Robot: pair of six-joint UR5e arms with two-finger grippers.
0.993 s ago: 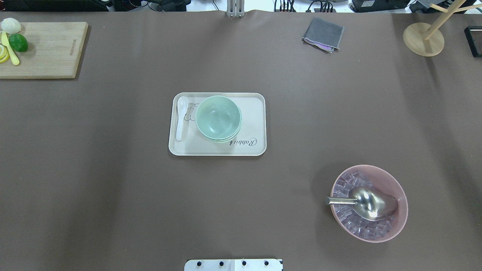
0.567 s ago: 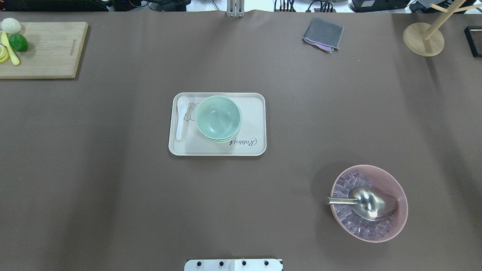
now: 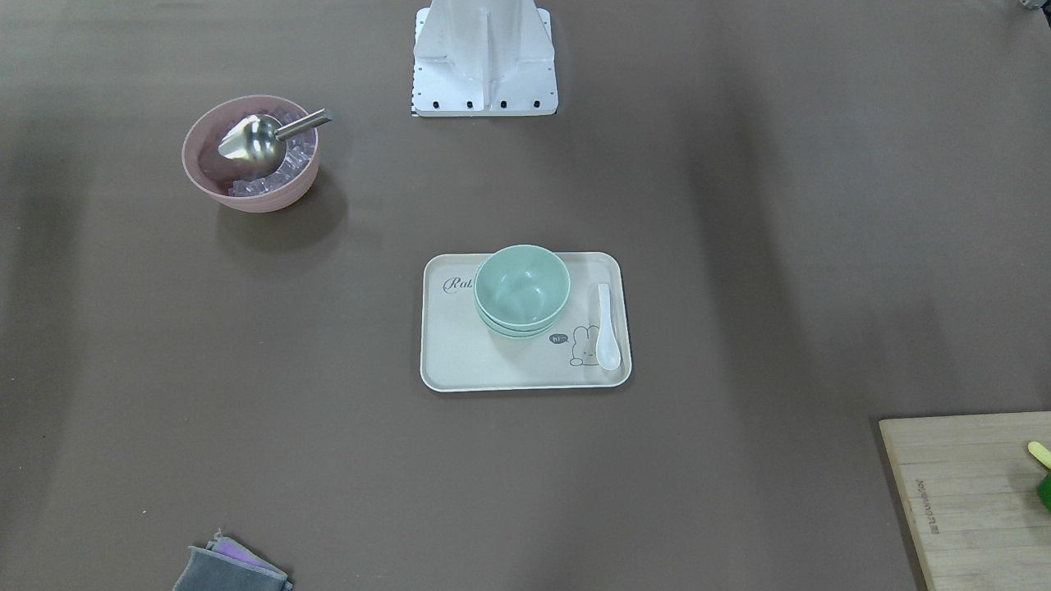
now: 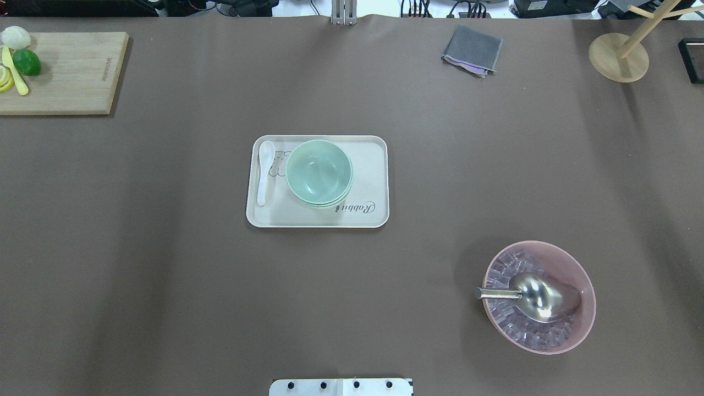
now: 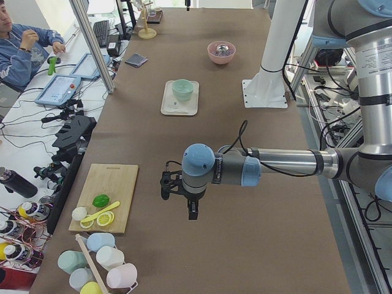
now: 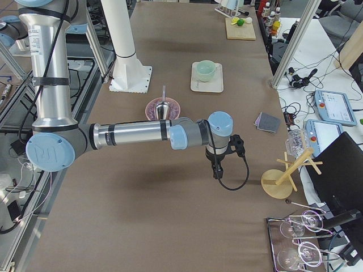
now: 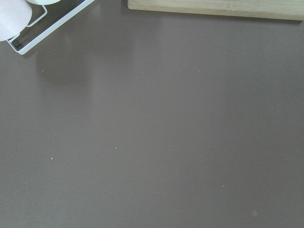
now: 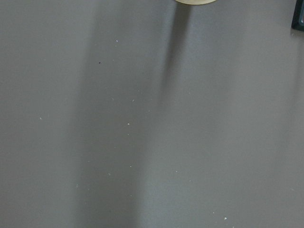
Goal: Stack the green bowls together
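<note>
Overhead exterior, green bowls nested inside tray rim

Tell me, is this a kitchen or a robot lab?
Probably a robot lab with kitchen props: a silver-and-blue robot arm over a brown table, a blue-jacketed person nearby, stacked mint-green round bowls.
</note>
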